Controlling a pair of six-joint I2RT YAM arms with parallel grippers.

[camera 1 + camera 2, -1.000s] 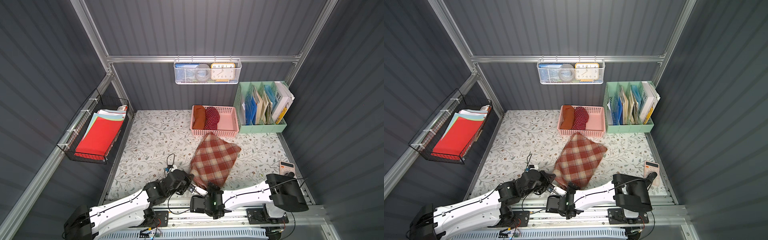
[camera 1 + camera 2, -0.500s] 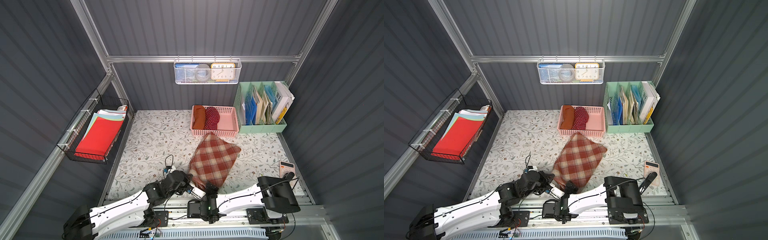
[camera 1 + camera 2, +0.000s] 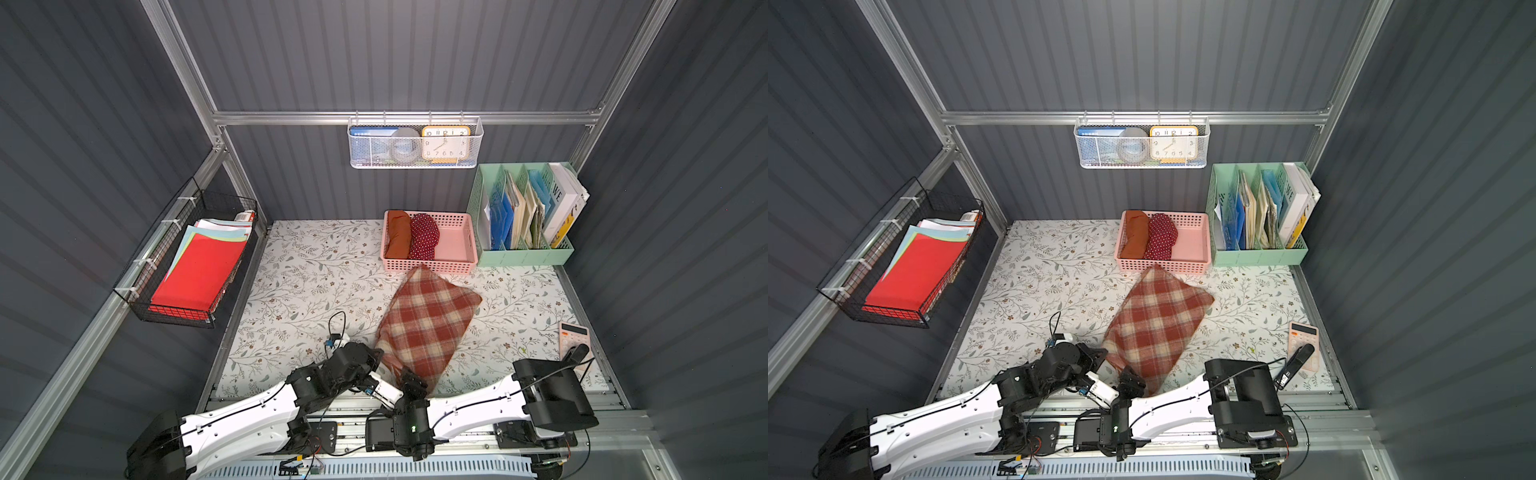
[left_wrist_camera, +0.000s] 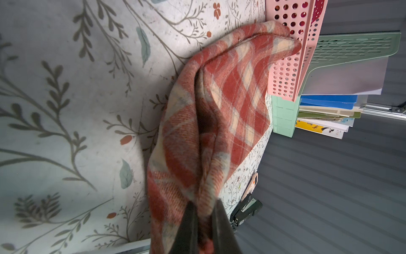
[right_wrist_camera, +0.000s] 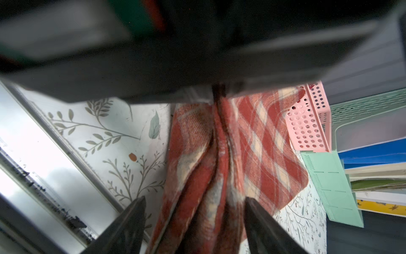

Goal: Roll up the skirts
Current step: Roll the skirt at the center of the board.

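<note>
The plaid skirt [image 3: 428,324] lies spread on the counter [image 3: 299,282] before the pink basket [image 3: 428,266]; the left gripper [image 4: 204,203] pinches its near hem in narrow jaws; the right gripper [image 5: 195,199] straddles that hem, jaws wide, probably so both can start an even roll.

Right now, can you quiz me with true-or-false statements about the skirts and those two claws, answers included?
1. The plaid skirt lies inside the pink basket. False: it lies on the table in front of it.
2. The left gripper is shut on the plaid skirt's near edge. True.
3. The right gripper is clamped tight on the cloth. False: its jaws stand apart, with the cloth between them.
4. The orange skirt and polka-dot skirt sit side by side in the pink basket. True.
5. The clock stands on the table. False: it is in the white wire basket on the back wall.
</note>
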